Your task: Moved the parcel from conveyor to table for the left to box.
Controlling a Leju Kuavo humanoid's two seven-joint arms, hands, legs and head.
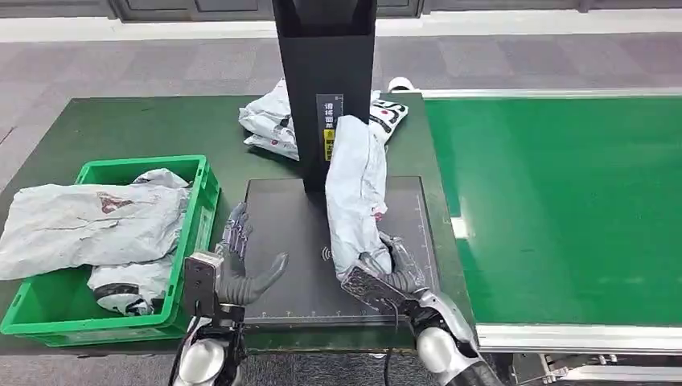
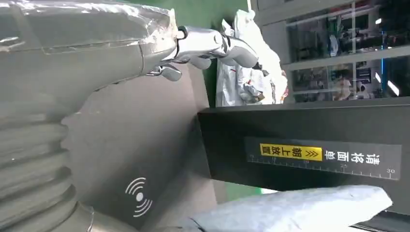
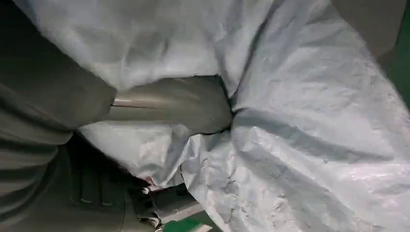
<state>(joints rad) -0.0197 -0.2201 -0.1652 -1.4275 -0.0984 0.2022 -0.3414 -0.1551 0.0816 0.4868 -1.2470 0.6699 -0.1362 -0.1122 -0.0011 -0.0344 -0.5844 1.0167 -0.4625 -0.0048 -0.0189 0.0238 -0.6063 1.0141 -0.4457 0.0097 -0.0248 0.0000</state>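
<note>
Right robot hand (image 1: 384,277) grips the parcel (image 1: 355,189) — left robot hand (image 1: 238,265) spread.

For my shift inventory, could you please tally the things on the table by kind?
Grey parcels: 5 (one gripped by the right robot hand, two in the crate, two behind the stand)
Green crate: 1
Black scanner pad with stand: 1
Total: 7

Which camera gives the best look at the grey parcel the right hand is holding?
The head view: the whole parcel shows, held up above the dark scanner pad with the right hand gripping its near end. The right wrist view shows crumpled wrapping up close; the left wrist view catches one end.
</note>
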